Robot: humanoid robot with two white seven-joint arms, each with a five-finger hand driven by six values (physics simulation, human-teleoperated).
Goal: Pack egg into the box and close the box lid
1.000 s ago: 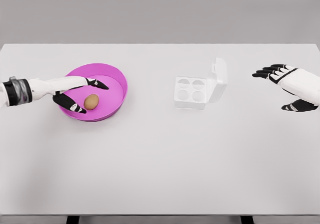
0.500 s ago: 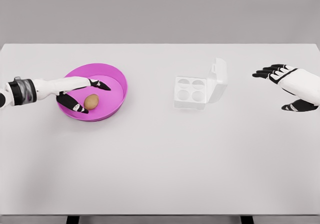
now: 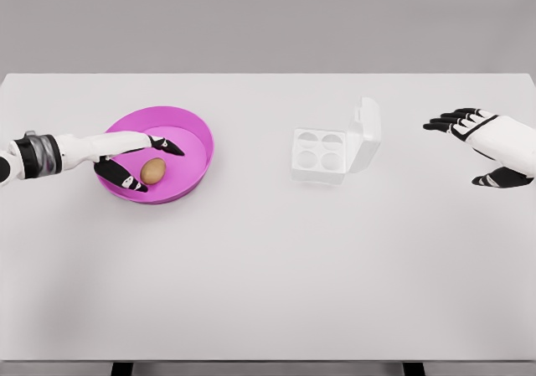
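white desk (image 3: 251, 284) carries everything. brown smooth egg (image 3: 152, 171) lies in the round pink bowl (image 3: 194, 131), the left hand (image 3: 126, 160) spread around it, not yet gripping. light, brittle and likely slippery: pinch it gently across its middle. right hand (image 3: 490, 146) hovers open beside the small white four-cup egg box (image 3: 321, 155), lid up.

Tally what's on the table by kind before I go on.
Egg: 1
Pink bowl: 1
White egg box, lid up: 1
Total: 3
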